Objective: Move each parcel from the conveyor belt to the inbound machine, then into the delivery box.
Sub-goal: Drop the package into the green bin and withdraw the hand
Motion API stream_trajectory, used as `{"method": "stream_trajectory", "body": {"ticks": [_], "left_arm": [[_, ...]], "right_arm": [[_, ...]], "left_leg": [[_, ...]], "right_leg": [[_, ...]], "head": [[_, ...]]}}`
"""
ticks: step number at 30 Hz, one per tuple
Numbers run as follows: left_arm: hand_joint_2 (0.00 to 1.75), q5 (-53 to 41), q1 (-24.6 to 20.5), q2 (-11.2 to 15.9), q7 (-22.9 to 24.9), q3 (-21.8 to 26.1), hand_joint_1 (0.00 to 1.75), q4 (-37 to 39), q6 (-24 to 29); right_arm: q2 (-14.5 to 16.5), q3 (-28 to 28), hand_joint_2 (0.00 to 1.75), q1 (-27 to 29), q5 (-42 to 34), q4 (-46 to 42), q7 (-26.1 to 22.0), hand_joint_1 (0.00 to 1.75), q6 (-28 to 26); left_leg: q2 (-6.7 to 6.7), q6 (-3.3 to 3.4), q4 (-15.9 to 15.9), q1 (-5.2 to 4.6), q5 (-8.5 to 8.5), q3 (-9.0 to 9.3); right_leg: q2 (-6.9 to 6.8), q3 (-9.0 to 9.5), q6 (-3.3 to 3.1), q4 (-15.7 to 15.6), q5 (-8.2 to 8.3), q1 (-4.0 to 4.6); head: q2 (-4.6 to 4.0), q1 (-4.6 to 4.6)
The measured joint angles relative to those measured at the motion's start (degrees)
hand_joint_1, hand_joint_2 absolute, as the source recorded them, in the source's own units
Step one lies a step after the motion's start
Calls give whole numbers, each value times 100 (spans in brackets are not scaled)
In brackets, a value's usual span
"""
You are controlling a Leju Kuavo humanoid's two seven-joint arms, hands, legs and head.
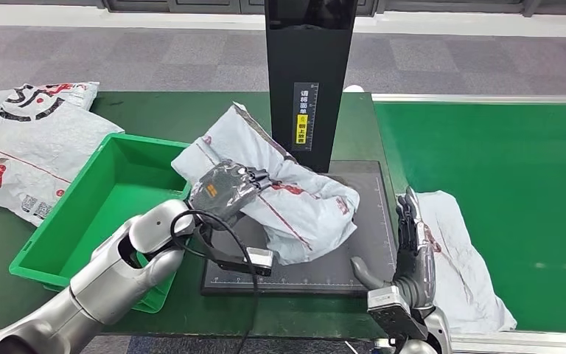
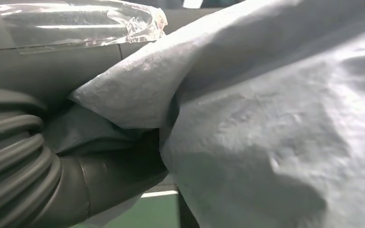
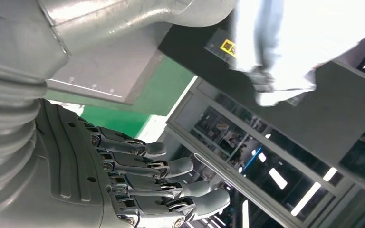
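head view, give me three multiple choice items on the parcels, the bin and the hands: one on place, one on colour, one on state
1. Where does the crumpled white plastic parcel held by the left hand sit?
A. in the bin
B. over the dark grey scanner platform
C. on the floor

2. What colour is the open plastic bin?
A. green
B. blue
C. red

3. How is the right hand?
A. gripping a parcel
B. closed in a fist
C. open, fingers extended

Answers: 1 B, the parcel lies across the platform by the black column. 2 A, its walls are bright green. 3 C, fingers are straight beside the flat white parcel on the belt, holding nothing.
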Motion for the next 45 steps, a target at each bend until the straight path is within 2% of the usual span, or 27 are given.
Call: {"method": "stream_trajectory", "body": {"ticks": [8,16,20,25,28,33,45], "left_arm": [[175,-734,958,44,509,964,175,-465,522],[175,-814,1249,52,542,1251,175,-659,540],[175,-1023,1502,50,768,1437,175,-777,678],[175,-1651,2202,-85,1288,2037,175,-1113,1053],[175,-1890,2502,-204,1437,2424,175,-1267,1130],[175,-2083,2594,-327,1587,2803,175,-1270,1135],[175,-2247,2317,-511,1639,3533,175,-581,1276]], "right_arm": [[-1,-44,175,123,-106,-25,-69,0,-9],[0,-45,175,146,-98,-49,-64,0,-3],[1,-52,175,169,-68,-78,-52,0,24],[89,-135,175,231,84,-193,33,0,156],[161,-175,175,241,155,-253,87,0,225],[249,-187,175,237,211,-274,133,0,267],[332,-297,175,187,355,-274,190,0,435]], "left_leg": [[10,-1,-1,0,-1,-4],[10,0,0,0,0,-6],[14,-1,0,0,-1,-5],[26,-4,-1,0,-6,-8],[26,-4,-1,1,-6,-12],[25,-4,-1,1,-4,-12],[26,-3,0,1,-1,-11]], "right_leg": [[11,-9,0,0,-1,1],[10,-8,0,0,1,0],[17,-9,0,0,1,0],[27,-20,-1,0,-1,2],[25,-23,-2,0,-2,3],[23,-22,-2,0,0,3],[26,-23,-4,0,7,3]], "head": [[0,0],[0,0],[0,0],[0,0],[0,0],[0,0],[0,0]]}}
